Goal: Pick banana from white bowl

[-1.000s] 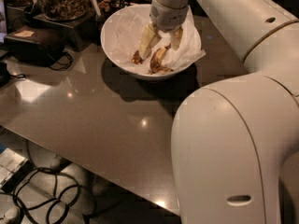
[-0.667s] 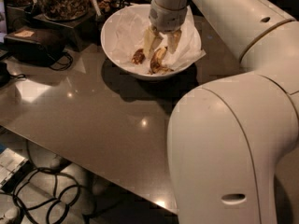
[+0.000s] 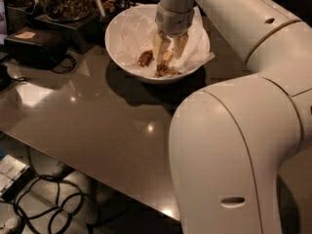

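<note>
Camera view has the two fingers [image 3: 161,45] down inside the bowl, spread with a narrow gap between them, not pressed together. The gripper [image 3: 169,58] sits low over the middle of the bowl, hanging off the one big white arm [image 3: 234,169] that fills the right side of the shot.

One banana [image 3: 165,71], yellow with brown blotches, lies right at the fingertips, its lower end poking out below them. Can't really tell if the fingers are touching it. One shorter brown piece [image 3: 145,58] sits just left of the banana, apart from it.

Both are in the one white bowl [image 3: 117,38], on crinkled white paper [image 3: 196,57] that sticks out over the right rim. The bowl is on the glossy brown table [image 3: 97,116]. One black box [image 3: 34,45] sits at the table's far left, and a tangle of cables [image 3: 44,204] is on the floor below.
</note>
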Tool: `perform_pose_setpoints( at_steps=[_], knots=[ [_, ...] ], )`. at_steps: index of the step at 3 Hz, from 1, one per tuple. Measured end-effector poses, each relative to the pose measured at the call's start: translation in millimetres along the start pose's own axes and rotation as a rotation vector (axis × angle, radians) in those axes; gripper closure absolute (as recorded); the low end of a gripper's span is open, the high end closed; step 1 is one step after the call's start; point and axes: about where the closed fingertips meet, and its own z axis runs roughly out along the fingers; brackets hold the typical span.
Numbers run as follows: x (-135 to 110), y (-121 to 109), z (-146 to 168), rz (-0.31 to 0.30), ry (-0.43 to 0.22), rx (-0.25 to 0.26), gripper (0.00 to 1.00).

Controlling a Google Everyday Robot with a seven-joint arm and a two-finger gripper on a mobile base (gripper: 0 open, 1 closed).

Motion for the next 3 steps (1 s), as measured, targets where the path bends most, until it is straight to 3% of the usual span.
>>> perform_pose_setpoints(
  at_steps=[2,3],
  knots=[
    [-0.9,-5.1,10.0,0.020,0.023,0.008,0.46],
    [-1.0,-5.6,13.9,0.025,0.031,0.007,0.48]
  ],
)
